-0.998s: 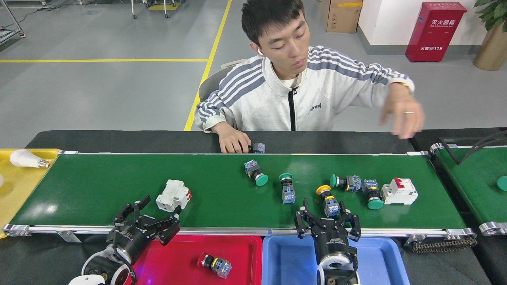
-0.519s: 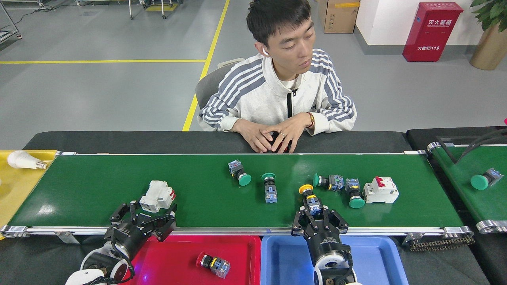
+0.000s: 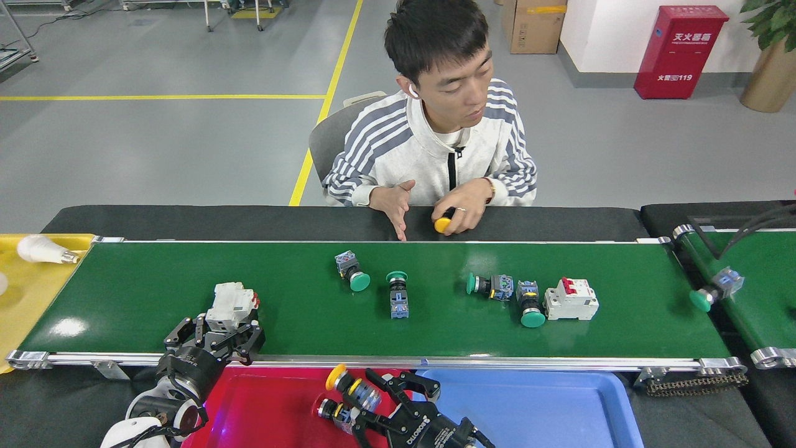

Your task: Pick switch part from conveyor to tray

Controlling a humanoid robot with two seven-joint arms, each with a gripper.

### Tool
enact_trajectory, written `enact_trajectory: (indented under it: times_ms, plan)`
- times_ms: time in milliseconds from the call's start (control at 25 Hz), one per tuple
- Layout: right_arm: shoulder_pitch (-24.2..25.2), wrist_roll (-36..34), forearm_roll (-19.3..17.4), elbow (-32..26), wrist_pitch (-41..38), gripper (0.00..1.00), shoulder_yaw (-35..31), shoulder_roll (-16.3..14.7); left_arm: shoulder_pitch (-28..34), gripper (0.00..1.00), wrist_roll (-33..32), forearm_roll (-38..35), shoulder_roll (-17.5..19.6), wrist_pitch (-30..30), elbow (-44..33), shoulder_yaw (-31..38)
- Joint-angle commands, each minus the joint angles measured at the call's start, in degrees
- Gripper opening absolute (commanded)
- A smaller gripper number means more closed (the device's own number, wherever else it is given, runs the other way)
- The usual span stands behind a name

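Grey workshop floor behind; person (image 3: pixel 438 134) sat at far side of conveyor (image 3: pixel 373 305). Your right gripper (image 3: pixel 367 398) was over red tray (image 3: pixel 273 404), open at yellow-capped switch part (image 3: pixel 349 386), just above another switch part (image 3: pixel 333 414) lying in tray. Step judged: placing. Next move calls for drawing open gripper away to belt. Your left gripper (image 3: pixel 217 336) was closed at white breaker (image 3: pixel 231 305) at belt's near edge.

Right arm (image 3: pixel 435 429) — cut off below
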Motion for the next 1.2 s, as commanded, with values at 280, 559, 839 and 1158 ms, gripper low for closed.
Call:
enact_trajectory:
  times_ms: [280, 559, 839, 1158]
  plan:
    - [13.9, -3.0, -5.4, -13.7, 6.7, 0.99, -28.2, 1.9, 9.9, 0.06, 0.0, 0.2, -0.2, -13.4, -17.1, 1.7]
    - [16.4, -6.7, -5.3, -13.6, 19.2, 0.99, -36.7, 1.5, 13.5, 0.09, -0.4, -0.3, -1.4, -12.9, -23.0, -13.6]
    - [16.4, -6.6, -5.3, -13.6, 18.8, 0.99, -36.6, -0.9, 15.2, 0.73, -9.6, -6.1, -11.5, -6.8, -23.2, -26.2]
    - [14.3, -5.7, -5.0, -13.6, 18.7, 1.00, -33.7, -2.1, 15.6, 1.00, -12.9, -6.0, -13.5, -1.6, -23.5, -28.2]
